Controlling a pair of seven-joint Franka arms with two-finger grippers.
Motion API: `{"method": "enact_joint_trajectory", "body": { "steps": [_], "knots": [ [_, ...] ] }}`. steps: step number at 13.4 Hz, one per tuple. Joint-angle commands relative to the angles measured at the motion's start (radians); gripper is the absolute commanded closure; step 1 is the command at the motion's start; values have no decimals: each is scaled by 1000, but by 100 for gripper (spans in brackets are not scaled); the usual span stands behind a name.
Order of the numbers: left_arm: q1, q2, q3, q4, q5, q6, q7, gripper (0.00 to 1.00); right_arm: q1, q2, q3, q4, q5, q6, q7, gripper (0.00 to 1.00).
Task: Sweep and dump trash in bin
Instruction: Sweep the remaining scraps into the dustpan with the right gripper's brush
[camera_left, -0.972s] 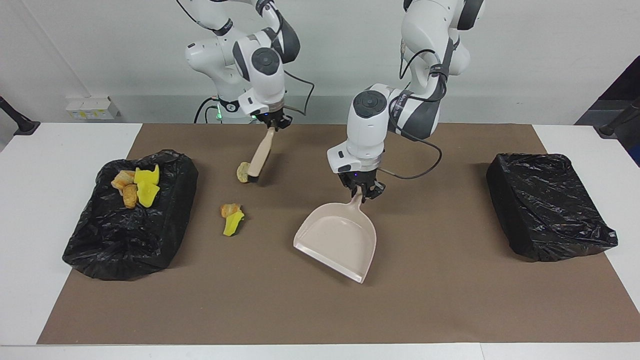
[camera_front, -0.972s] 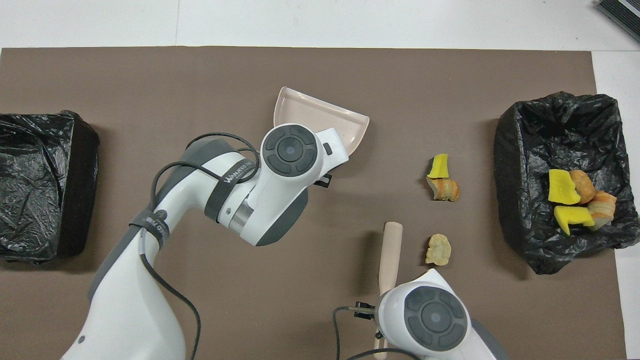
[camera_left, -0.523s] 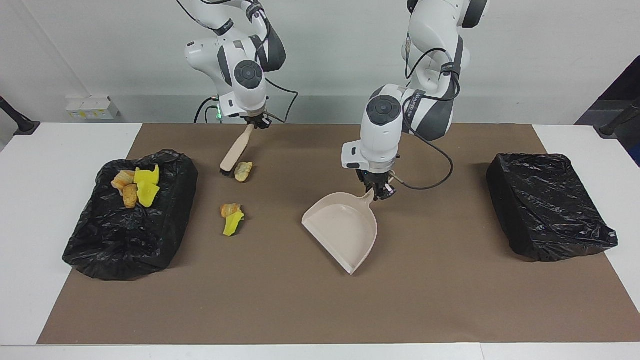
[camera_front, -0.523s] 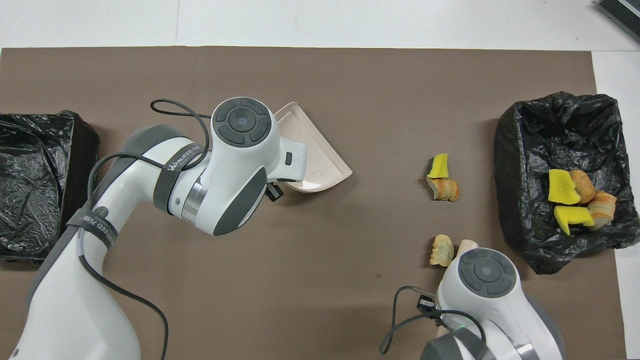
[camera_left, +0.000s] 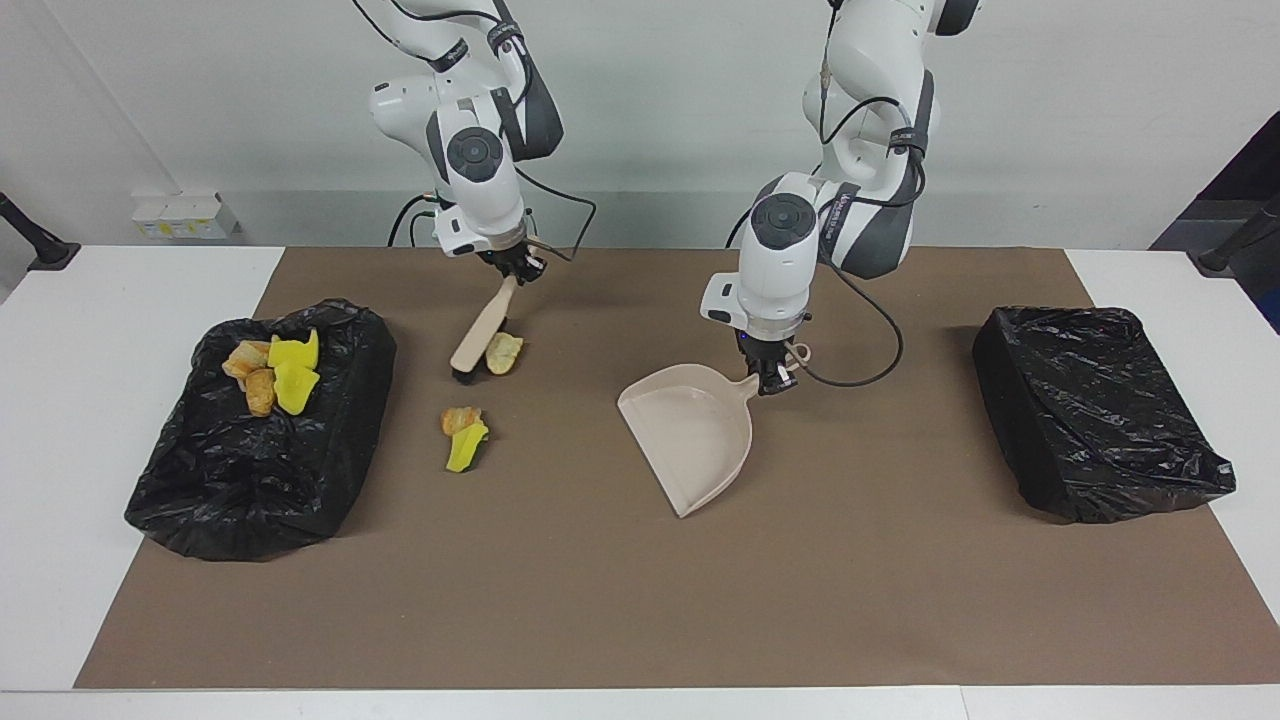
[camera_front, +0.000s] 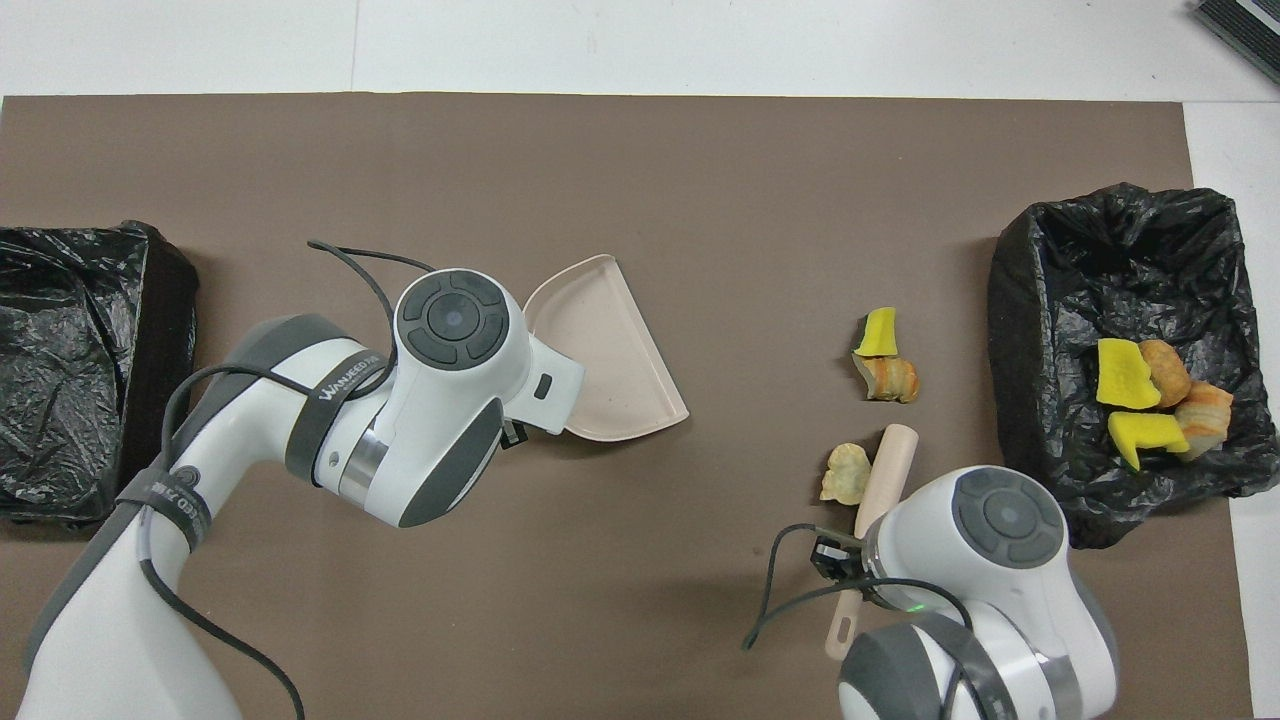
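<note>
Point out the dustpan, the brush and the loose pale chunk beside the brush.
dustpan (camera_left: 690, 440), facing view, bare pan floor.
brush (camera_left: 481, 328), facing view, mid-handle.
pale chunk (camera_left: 503, 353), facing view, its middle.

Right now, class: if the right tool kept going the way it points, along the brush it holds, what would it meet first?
The right tool points down along the brush, so probably the brown mat at the bristles, beside the pale chunk.
</note>
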Motion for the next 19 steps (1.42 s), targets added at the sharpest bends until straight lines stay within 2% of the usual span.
{"method": "enact_joint_trajectory", "body": {
  "steps": [1, 3, 5, 7, 9, 12, 13, 15, 19],
  "knots": [
    [-42, -65, 2, -101, 31, 65, 15, 100, -13, 141, 8, 173, 61, -8, -27, 100],
    [-43, -85, 2, -139, 40, 84, 24, 100, -11, 207, 8, 258, 73, -8, -29, 100],
    [-34, -85, 4, -153, 40, 120, 169, 100, 3, 284, 13, 333, 73, 1, -35, 100],
    [-34, -99, 4, -180, 40, 149, 196, 100, 38, 307, 14, 382, 96, 5, -96, 100],
    [-36, -107, 4, -207, 42, 182, 197, 100, 44, 333, 14, 434, 148, 2, -261, 100],
    [-39, -108, 2, -223, 42, 200, 197, 100, 30, 301, 6, 460, 121, -63, -369, 100],
    [-45, -121, 2, -237, 40, 212, 197, 100, 18, 286, 0, 476, 103, -110, -378, 100],
    [-43, -124, 2, -251, 40, 217, 196, 100, -29, 277, 3, 514, -42, -185, -381, 100],
    [-36, -124, 1, -251, 40, 225, 188, 100, -101, 272, 2, 508, -226, -216, -383, 100]
  ]
}}
